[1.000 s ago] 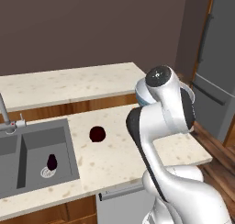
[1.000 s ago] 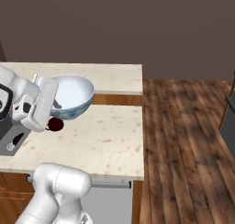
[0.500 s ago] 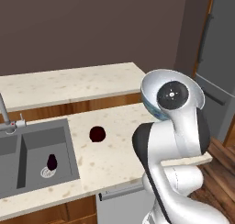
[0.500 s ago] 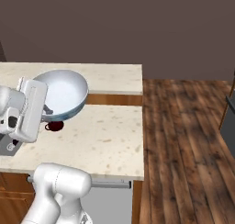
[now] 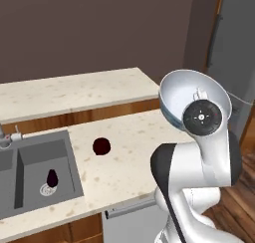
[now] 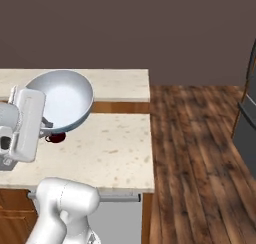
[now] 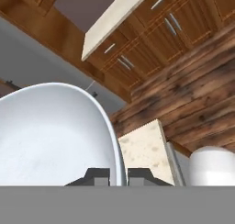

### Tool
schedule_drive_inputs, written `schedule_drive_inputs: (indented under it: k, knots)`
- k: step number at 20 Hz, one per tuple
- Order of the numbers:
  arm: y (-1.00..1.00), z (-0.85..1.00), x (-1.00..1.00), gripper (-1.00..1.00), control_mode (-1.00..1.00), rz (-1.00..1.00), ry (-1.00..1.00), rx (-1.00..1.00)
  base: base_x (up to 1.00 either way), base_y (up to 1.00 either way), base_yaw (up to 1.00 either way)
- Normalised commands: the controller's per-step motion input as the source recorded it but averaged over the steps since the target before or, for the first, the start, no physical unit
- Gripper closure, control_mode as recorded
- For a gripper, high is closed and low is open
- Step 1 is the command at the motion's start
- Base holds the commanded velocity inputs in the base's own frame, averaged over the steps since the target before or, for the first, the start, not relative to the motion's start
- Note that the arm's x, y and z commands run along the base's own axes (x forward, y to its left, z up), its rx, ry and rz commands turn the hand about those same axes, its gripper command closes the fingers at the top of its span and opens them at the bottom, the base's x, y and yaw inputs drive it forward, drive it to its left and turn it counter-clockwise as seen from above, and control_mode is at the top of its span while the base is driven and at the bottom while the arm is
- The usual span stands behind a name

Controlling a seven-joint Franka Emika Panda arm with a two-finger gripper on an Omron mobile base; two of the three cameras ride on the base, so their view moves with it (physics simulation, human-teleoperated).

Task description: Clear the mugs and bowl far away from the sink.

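The jaws are clamped on the rim of the bowl (image 6: 62, 105), holding it tilted in the air above the table (image 6: 115, 153). One dark mug (image 5: 101, 146) stands on the table beside the sink (image 5: 35, 170); another mug (image 5: 52, 178) sits in the basin.

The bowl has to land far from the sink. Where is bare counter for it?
Bare counter runs from the dark mug to the floor-side edge; the raised back counter is bare too. Crowded: the sink end, another mug in its basin.
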Motion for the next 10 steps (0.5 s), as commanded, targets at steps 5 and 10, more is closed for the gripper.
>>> schedule_drive_inputs:
  k: [5,10]
  knots:
    - [0.00,0.00,0.00,1.00,1.00,0.00,0.00,0.00,0.00,-0.20,-0.88]
    - [0.00,0.00,0.00,1.00,1.00,0.00,0.00,0.00,0.00,0.00,-0.99]
